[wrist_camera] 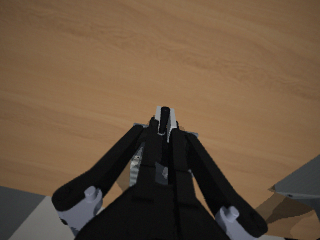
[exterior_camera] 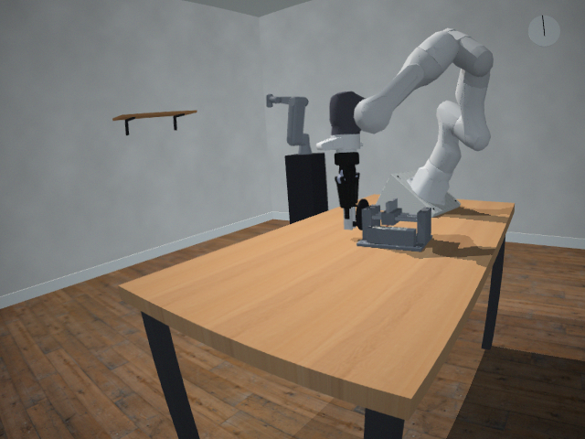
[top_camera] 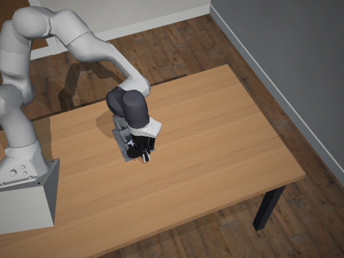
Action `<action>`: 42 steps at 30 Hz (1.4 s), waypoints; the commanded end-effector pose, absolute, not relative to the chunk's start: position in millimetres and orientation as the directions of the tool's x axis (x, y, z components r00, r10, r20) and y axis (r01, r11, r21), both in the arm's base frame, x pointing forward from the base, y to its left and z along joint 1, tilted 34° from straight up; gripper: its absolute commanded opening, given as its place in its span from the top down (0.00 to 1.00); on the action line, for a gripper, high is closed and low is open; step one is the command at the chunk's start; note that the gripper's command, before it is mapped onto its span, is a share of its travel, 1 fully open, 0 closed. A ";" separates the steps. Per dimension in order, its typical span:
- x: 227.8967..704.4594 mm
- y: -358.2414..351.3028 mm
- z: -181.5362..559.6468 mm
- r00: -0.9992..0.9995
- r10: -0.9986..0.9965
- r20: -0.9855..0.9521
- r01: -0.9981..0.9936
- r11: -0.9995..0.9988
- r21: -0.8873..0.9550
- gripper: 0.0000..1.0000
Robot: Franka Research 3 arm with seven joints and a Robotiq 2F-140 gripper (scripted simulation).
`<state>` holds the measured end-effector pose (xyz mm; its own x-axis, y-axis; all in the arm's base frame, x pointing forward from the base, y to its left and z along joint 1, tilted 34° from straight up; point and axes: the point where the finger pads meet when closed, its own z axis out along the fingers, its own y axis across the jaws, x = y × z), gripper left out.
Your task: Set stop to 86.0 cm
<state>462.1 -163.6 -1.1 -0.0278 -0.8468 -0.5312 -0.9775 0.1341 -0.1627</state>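
A small grey stop fixture [exterior_camera: 396, 228] stands on the wooden table, with a base plate, two end blocks and a sliding block between them. A black handwheel [exterior_camera: 361, 213] sits on its near end; in the top view the handwheel [top_camera: 133, 152] lies under my wrist. My gripper [exterior_camera: 348, 218] points straight down and is shut on the handwheel's crank handle. It also shows in the top view [top_camera: 145, 157] and the wrist view [wrist_camera: 164, 124], where the thin handle sits between the fingertips. The scale reading is too small to tell.
The arm's grey pedestal [top_camera: 26, 194] stands at the table's left edge. A second arm on a black stand [exterior_camera: 304, 179] is behind the table. A wall shelf [exterior_camera: 154, 115] hangs far left.
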 end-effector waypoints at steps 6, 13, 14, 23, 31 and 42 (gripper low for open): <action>445.8 -155.2 -13.5 -0.014 -0.846 -0.532 -0.979 0.120 -0.166 0.96; 431.3 -153.9 -15.3 -0.014 -0.846 -0.532 -0.979 0.120 -0.166 0.96; 429.1 -154.0 -15.2 -0.014 -0.846 -0.532 -0.979 0.120 -0.166 0.96; 413.5 -156.9 -10.1 -0.014 -0.846 -0.532 -0.979 0.120 -0.166 0.96; 401.0 -164.6 2.4 -0.014 -0.846 -0.532 -0.979 0.120 -0.166 0.96; 400.5 -179.4 26.1 -0.014 -0.846 -0.533 -0.979 0.120 -0.166 0.96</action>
<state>397.7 -172.5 14.6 -0.0084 -0.8478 -0.5303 -0.9792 0.1144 -0.1675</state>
